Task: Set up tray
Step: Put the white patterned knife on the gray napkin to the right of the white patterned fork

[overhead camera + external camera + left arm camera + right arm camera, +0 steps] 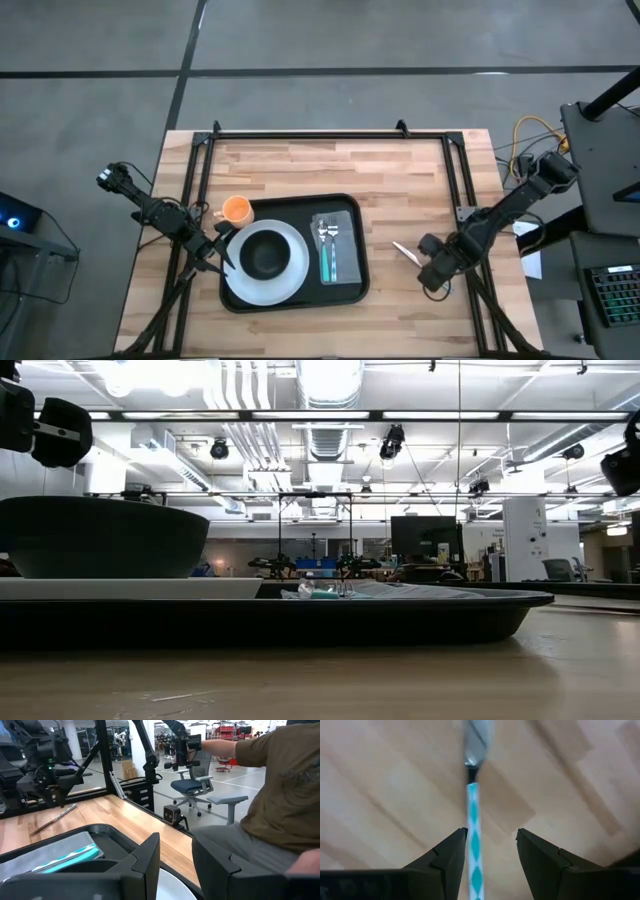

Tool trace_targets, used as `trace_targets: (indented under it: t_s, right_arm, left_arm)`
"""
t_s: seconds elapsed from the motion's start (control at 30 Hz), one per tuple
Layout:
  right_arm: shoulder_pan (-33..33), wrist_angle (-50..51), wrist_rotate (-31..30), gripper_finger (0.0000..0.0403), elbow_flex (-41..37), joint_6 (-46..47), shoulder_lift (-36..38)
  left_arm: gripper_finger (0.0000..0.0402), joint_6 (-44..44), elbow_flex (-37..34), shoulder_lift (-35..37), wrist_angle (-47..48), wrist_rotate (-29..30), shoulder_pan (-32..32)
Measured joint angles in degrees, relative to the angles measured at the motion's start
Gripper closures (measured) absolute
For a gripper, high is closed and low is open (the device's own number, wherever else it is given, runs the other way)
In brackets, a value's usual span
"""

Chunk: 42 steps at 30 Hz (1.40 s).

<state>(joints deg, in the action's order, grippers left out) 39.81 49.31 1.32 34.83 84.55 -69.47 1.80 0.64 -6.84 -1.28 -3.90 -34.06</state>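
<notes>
The black tray [352, 285] lies mid-table. It holds a white plate [290, 278] with a dark bowl [265, 257], and a grey napkin [345, 262] with cutlery on it. An orange cup [237, 209] stands at the tray's far left corner. To the right of the tray, a piece of cutlery [404, 250] with a teal-and-white handle [474, 835] lies flat on the wood. My right gripper [490, 860] points down over the handle's end, open, with the handle between its fingers close to one of them. My left gripper [175, 865] stands open and level at the tray's left edge, over the plate's rim.
Black frame rails [300, 137] run along the table's far edge and down both sides. A person in a brown shirt [280, 795] sits beyond the table's near edge. Bare wood lies right of the tray and along the far side.
</notes>
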Motion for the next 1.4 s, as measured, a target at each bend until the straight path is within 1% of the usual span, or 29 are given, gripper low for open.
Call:
trace_targets:
  t_s: [0.27, 0.43, 0.6, 0.73, 0.93, 1.1, 1.33, 1.4]
  right_arm:
    - [0.1, -8.5, 0.0, 0.0236, -3.3, -0.8, -0.4]
    - [0.1, -9.4, 0.0, 0.0236, -4.3, -1.5, -2.2]
    - [0.1, -12.8, 0.5, 0.0236, -4.5, -3.3, -5.3]
    - [0.0, -13.1, 1.3, 0.0237, -4.2, -3.6, -7.9]
    - [0.0, -13.1, 1.4, 0.0242, -4.2, -3.4, -7.5]
    - [0.0, -12.7, 1.4, 0.0277, -4.3, -1.0, -6.8]
    - [0.0, -12.9, 1.8, 0.0364, -4.4, -0.7, -6.8]
    - [0.0, -12.9, 1.8, 0.0382, -4.4, -0.7, -6.8]
  left_arm:
    - [0.0306, 0.0, 0.0, 0.0, 0.0, 0.0, 0.0]
    - [0.0306, 0.0, 0.0, 0.0, 0.0, 0.0, 0.0]
    - [0.0306, 0.0, 0.0, 0.0, 0.0, 0.0, 0.0]
    - [0.0306, 0.0, 0.0, 0.0, 0.0, 0.0, 0.0]
    - [0.0306, 0.0, 0.0, 0.0, 0.0, 0.0, 0.0]
    - [0.0306, 0.0, 0.0, 0.0, 0.0, 0.0, 0.0]
    - [0.0306, 0.0, 0.0, 0.0, 0.0, 0.0, 0.0]
    - [0.0306, 0.0, 0.0, 0.0, 0.0, 0.0, 0.0]
